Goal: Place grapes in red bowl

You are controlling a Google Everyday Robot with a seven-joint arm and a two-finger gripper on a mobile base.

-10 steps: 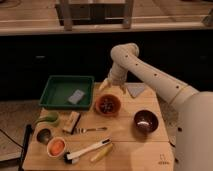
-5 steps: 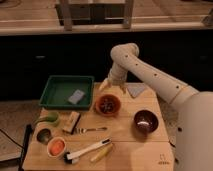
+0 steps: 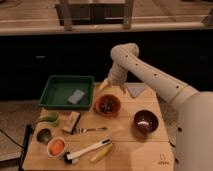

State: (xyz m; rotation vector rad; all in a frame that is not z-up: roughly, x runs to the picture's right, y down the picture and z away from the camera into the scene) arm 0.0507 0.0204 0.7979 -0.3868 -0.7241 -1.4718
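Nothing among the objects has shifted since the earlier frames, and the arm keeps much the same pose, its gripper (image 3: 113, 86) hanging above and just behind the red bowl (image 3: 108, 105), over the back part of the wooden table (image 3: 135, 150). The claw is spread open; nothing shows in its grasp.

The grapes (image 3: 106, 104) lie inside the red bowl as a dark lumpy cluster near its middle. This bowl stands toward the centre of the table, just right of the green tray (image 3: 57, 95), which holds a small grey block (image 3: 76, 96). Behind the bowl and to its right, a grey cloth (image 3: 135, 90) lies flat near the table's back edge.

To the right and nearer the front stands a dark maroon bowl (image 3: 146, 120), apart from the red one. In front of the red bowl, a fork (image 3: 90, 130) lies crosswise, with a tan block (image 3: 72, 121) beside its left end. At the left edge sit a green cup (image 3: 48, 119) and a dark round cup (image 3: 43, 135). Near the front, a small pale bowl (image 3: 57, 147) holds something orange, and next to it lie a white-handled brush (image 3: 87, 150) and a yellow stick-like item (image 3: 101, 152), side by side at a slant.
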